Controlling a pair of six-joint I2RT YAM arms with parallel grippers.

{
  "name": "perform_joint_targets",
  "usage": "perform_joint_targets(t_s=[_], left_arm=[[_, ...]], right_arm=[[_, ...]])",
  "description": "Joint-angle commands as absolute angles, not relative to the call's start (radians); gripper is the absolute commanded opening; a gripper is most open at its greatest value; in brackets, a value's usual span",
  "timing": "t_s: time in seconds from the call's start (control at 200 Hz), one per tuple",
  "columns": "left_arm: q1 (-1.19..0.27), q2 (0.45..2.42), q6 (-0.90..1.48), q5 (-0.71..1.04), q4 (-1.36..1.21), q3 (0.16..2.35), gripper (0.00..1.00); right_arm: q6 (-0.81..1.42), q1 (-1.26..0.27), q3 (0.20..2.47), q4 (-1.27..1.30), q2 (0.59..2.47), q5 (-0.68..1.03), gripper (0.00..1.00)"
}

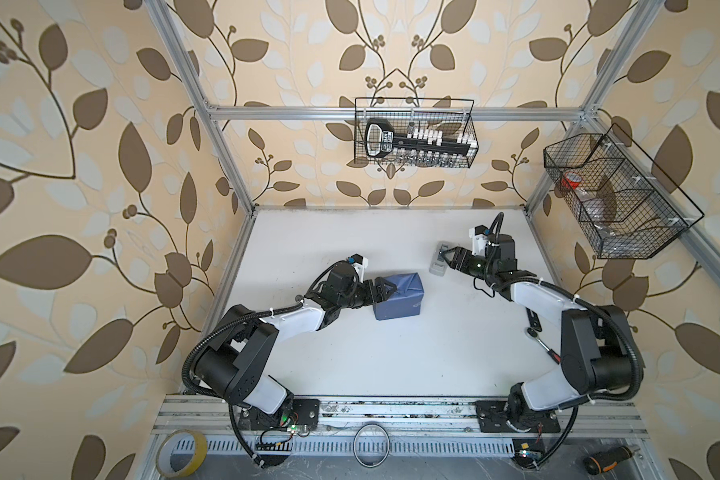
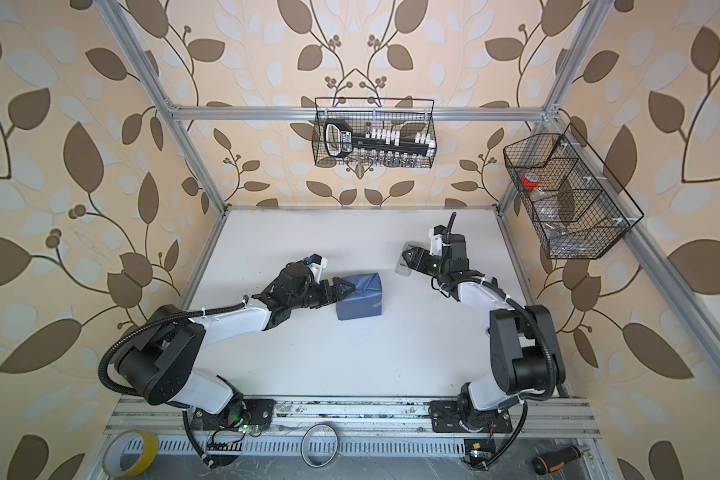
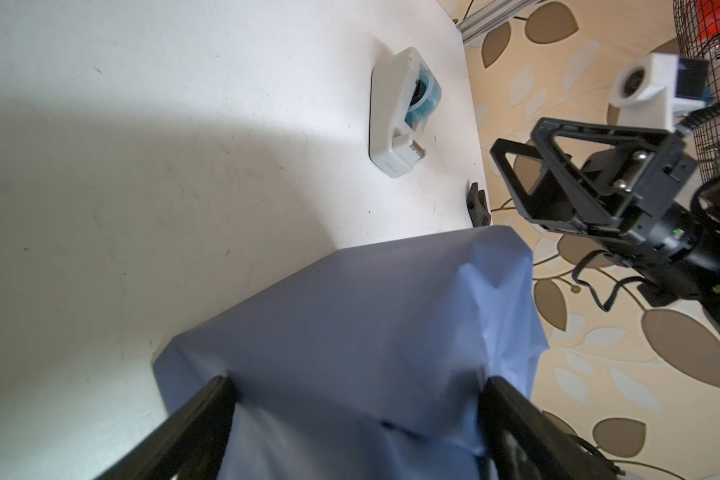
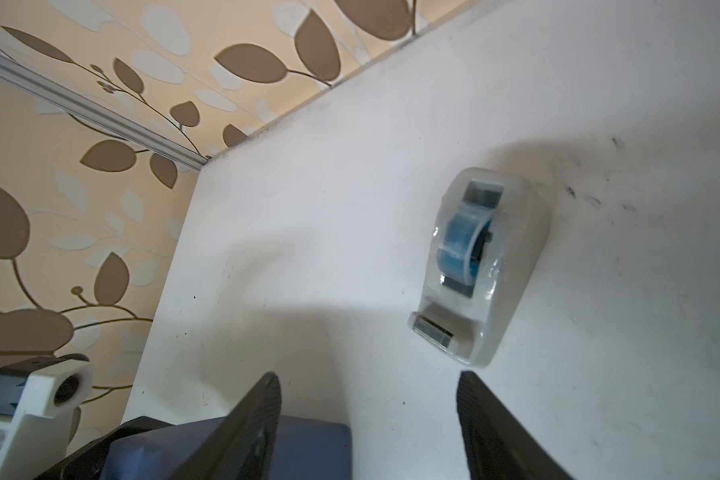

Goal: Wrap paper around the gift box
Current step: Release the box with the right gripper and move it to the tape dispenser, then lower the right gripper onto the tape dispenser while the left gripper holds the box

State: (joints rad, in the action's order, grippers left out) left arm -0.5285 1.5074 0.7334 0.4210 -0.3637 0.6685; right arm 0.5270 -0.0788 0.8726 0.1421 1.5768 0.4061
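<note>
1. Paper [image 1: 400, 301] covers the gift box completely, so the box itself is hidden. The parcel lies on the table [image 1: 350, 361], toward the left arm from the tape dispenser [image 1: 436, 266] and apart from it.
2. Left gripper [image 3: 356, 380]: jaws spread wide astride the parcel's end. Cannot tell if they press it.
3. Right gripper [image 4: 366, 382]: jaws parted, nothing between them, tips just beside the dispenser.
4. Rear wire basket [image 1: 472, 139], behind the dispenser, holds a black-and-white socket rack [image 1: 416, 143].
5. Side wire basket [image 1: 632, 245], beyond the dispenser on the right arm's side: red tape roll [image 2: 531, 179] in the far-end compartment, clear plastic in the others.
</note>
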Motion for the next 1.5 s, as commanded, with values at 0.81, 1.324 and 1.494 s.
perform_joint_targets(t_s=[0.81, 1.324, 1.494], left_arm=[[-0.523, 1.563, 0.73, 0.44, -0.244, 0.652, 0.92], [-0.522, 1.563, 0.735, 0.442, -0.245, 0.652, 0.92], [-0.523, 1.56, 0.735, 0.441, -0.244, 0.651, 0.92]], right_arm=[[0.605, -0.039, 1.057, 0.179, 1.946, 0.552, 0.33], [0.796, -0.031, 0.958, 0.374, 1.982, 0.608, 0.24], [0.854, -0.031, 0.935, 0.435, 1.991, 0.619, 0.23]])
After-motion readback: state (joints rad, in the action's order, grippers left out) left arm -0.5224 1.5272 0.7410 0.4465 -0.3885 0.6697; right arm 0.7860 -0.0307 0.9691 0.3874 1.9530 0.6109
